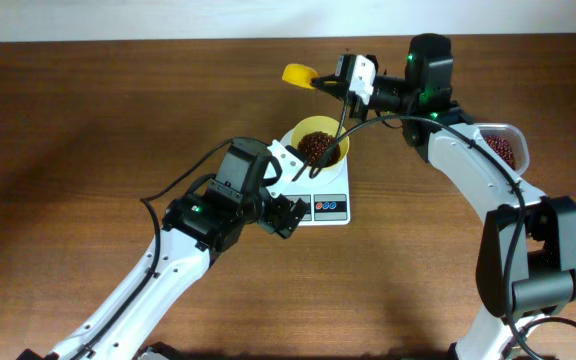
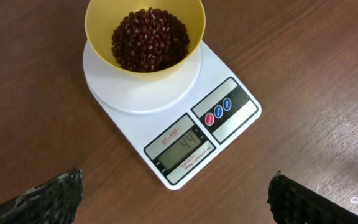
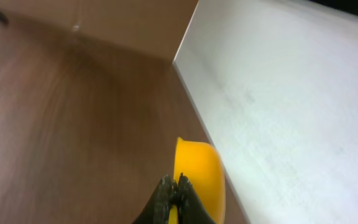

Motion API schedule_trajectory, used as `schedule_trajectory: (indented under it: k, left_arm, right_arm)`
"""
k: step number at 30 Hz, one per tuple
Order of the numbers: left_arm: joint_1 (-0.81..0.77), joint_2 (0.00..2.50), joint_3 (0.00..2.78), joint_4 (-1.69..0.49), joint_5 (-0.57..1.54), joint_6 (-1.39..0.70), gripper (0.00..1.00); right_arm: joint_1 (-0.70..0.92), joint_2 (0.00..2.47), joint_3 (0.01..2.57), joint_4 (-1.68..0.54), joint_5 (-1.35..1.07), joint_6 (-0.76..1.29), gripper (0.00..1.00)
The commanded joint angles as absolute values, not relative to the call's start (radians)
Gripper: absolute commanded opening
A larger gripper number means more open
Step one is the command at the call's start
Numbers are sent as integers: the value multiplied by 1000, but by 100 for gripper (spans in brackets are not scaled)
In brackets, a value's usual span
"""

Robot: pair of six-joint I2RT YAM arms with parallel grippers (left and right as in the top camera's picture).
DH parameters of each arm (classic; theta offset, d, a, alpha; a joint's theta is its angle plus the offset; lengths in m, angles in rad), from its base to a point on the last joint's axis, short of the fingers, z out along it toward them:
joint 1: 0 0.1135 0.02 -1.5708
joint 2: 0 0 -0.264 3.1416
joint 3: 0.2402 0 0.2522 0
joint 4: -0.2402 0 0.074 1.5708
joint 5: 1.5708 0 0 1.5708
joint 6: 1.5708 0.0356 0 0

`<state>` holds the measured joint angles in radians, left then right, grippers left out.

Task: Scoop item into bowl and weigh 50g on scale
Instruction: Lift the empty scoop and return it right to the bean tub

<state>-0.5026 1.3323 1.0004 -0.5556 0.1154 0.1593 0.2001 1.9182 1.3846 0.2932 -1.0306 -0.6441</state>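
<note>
While the right gripper clamps the scoop at the bowl's far side, the left gripper hangs wide open, likely watching the scale's display.

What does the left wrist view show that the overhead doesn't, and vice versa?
Only the left wrist view: the small grey display of the flat white digital scale is legible, reading about 44. Only the overhead: the right gripper shut on the yellow long-handled plastic scoop, and the clear rectangular plastic tub of dark reddish-brown beans. Both: the small round pale-yellow plastic bowl of beans on the scale.
</note>
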Motion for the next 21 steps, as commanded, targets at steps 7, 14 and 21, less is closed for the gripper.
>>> schedule_trajectory:
  k: [7, 14, 21]
  left_arm:
    - [-499, 1312, 1001, -554, 126, 147, 99]
    - [-499, 1312, 1001, -554, 126, 147, 99]
    - [-499, 1312, 1001, -554, 126, 147, 99]
  right_arm:
    - [207, 1919, 1391, 663, -589, -23, 4]
    - [207, 1919, 1391, 693, -73, 381, 4]
    - [142, 1919, 1391, 635, 106, 611, 4]
